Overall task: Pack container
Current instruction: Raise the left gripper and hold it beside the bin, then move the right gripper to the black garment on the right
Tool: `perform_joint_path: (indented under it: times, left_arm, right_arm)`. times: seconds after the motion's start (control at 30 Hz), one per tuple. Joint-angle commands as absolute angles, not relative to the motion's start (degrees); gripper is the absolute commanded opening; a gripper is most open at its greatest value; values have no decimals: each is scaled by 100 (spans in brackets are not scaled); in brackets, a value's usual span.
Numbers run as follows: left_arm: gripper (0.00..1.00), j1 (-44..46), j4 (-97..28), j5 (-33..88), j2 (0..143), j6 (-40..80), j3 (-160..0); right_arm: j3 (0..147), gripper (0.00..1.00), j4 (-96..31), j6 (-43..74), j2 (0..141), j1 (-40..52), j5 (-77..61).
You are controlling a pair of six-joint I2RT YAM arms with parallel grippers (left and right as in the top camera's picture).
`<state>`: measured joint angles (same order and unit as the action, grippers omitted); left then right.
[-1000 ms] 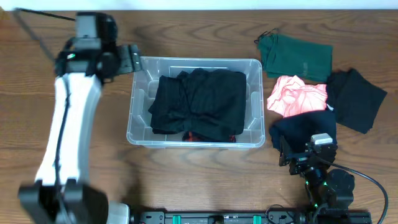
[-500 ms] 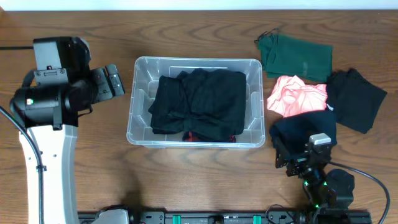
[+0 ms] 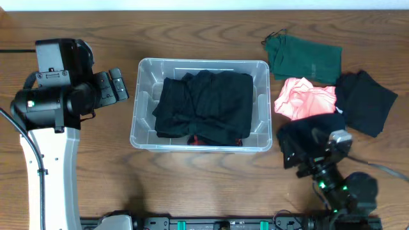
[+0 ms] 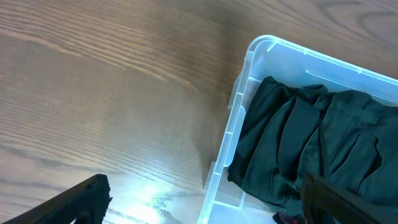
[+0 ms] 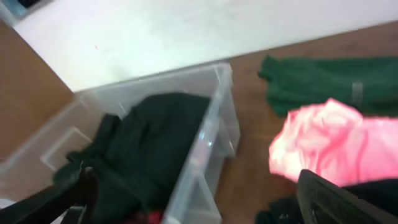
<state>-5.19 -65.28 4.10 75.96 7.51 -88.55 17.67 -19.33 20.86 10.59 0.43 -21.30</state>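
"Trouble ahead, do you reckon?"

"Possibly; the right gripper hovers with its jaws apart and nothing between them, as far as its blurred view lets me say; a dark navy cloth garment lies right beneath it, with a crumpled pink garment just beyond, seemingly touching that one; a shallow pinch might lift one fold only, or drag the pink piece along."

"And the bin?"

"The clear, colourless rectangular plastic container sits well off to that gripper's left; it's also just ahead of the left gripper, whose fingers are spread wide and empty, near the wall but apart from it; folded black cloth covers most of its floor, so I'd guess a loose drop leaves fabric draped over the rim; a careless swing from the left could shove the light bin."
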Motion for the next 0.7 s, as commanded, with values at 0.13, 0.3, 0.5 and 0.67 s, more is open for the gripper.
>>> perform_joint_path:
  times: [0.13,0.3,0.5,0.67]
  left_arm:
    - [98,-545,-6532,381,7603,777,-8927]
    - [98,-545,-6532,381,7603,777,-8925]
    - [98,-545,-6532,381,7603,777,-8925]
    - [98,-545,-6532,381,7603,777,-8925]
  right_arm:
    - [3970,99,-3734,2265,3918,-5,-1535]
    - [5800,99,-4845,1793,5992,-12,-1551]
    - [6982,99,-5148,1476,7312,-419,-1551]
    - [7083,99,-5454,1522,7743,-1636,-2202]
